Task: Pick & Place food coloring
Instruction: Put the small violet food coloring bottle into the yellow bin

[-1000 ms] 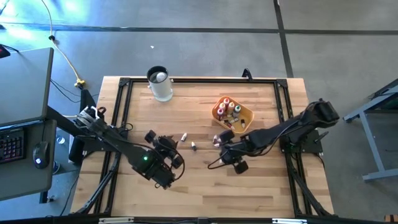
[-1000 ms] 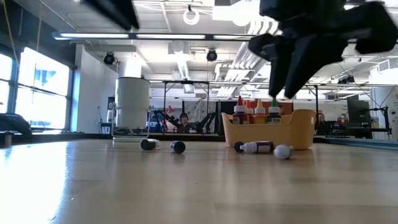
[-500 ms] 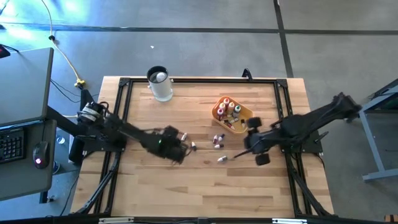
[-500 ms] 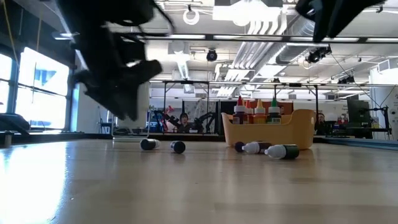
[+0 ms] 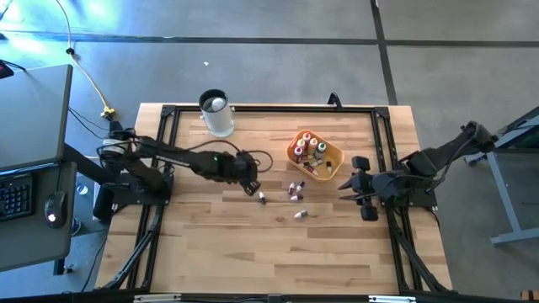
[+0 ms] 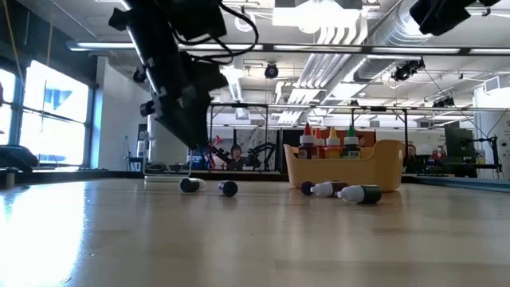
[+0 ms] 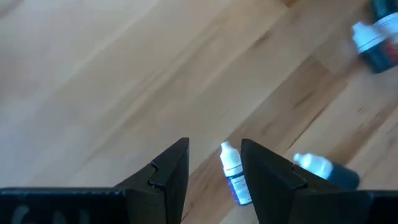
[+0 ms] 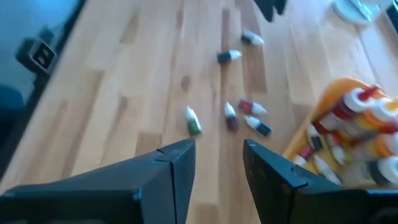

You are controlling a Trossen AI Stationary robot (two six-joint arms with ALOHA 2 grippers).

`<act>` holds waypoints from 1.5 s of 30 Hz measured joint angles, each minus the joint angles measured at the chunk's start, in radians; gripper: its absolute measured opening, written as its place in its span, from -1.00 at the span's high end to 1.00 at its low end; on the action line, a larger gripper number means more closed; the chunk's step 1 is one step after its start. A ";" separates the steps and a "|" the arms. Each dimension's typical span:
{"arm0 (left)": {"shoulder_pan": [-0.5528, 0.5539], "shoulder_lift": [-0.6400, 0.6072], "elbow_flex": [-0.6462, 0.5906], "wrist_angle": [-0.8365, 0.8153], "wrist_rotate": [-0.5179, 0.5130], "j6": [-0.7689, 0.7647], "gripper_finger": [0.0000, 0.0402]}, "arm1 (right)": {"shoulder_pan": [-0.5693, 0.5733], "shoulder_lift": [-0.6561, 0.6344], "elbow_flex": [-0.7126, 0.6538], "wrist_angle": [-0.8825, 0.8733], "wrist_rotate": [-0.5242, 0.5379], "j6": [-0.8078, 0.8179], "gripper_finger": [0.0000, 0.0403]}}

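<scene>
Several food coloring bottles lie on their sides on the wood. A white one with a blue label lies between my open left gripper's fingers, below them and untouched. A dark one lies beside it. In the high view my left gripper hovers over this pair, left of centre. Further bottles and a lone one lie near the orange-yellow tray, which holds more bottles standing upright. My right gripper, open, hangs near the table's right edge, clear of everything.
A tall white container with a dark rim stands near the far edge. The table's black frame rails run along its sides. Bare wood stretches along the near half. The right wrist view shows the scattered bottles and the tray.
My left gripper has swung from the near-left part of the table toward the far edge and the right, arriving over the two bottles left of centre. My right gripper has risen and drawn back from the bottles by the tray toward the right edge. One bottle there now lies turned sideways.
</scene>
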 joint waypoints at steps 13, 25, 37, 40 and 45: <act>0.018 -0.078 -0.072 0.196 0.017 -0.008 0.29 | 0.009 -0.092 -0.278 0.389 -0.020 -0.090 0.36; -0.005 0.023 -0.080 0.171 0.199 -0.130 0.29 | 0.008 -0.095 -0.278 0.396 -0.021 -0.092 0.36; -0.019 0.041 -0.079 0.124 0.139 -0.178 0.29 | 0.008 -0.095 -0.278 0.397 -0.022 -0.092 0.36; -0.037 0.061 -0.081 0.119 0.122 -0.175 0.29 | 0.008 -0.095 -0.278 0.397 -0.022 -0.091 0.36; -0.068 0.116 -0.080 0.134 0.120 -0.176 0.29 | 0.008 -0.095 -0.278 0.398 -0.022 -0.092 0.36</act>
